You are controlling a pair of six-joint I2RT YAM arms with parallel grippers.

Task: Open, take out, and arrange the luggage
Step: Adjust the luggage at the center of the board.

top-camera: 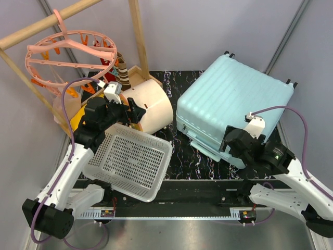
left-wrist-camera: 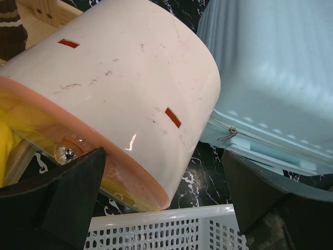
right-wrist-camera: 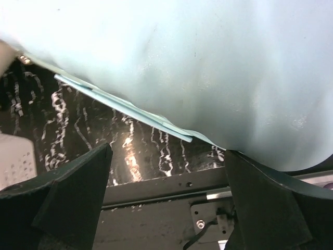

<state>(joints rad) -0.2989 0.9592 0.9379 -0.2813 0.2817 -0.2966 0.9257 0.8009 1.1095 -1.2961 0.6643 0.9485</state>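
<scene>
The pale mint-blue ribbed suitcase (top-camera: 234, 101) lies flat on the black marbled table (top-camera: 177, 156) at the right, wheels at its far corners. Its near edge shows a thin protruding lip (right-wrist-camera: 125, 108) along the seam. A metal zip pull (left-wrist-camera: 227, 134) hangs at its left corner. My right gripper (top-camera: 230, 141) is open and empty at the suitcase's near edge; in the right wrist view (right-wrist-camera: 167, 151) the shell (right-wrist-camera: 182, 57) sits just above the jaws. My left gripper (top-camera: 131, 110) is open and empty over the cream box, left of the suitcase (left-wrist-camera: 270, 67).
A cream-and-orange rounded drawer box (top-camera: 151, 104) lies on its side left of the suitcase. A white perforated basket (top-camera: 130, 159) sits tilted at the near left. A pink peg hanger (top-camera: 67, 57) hangs from a wooden rack (top-camera: 138, 31) at the back left.
</scene>
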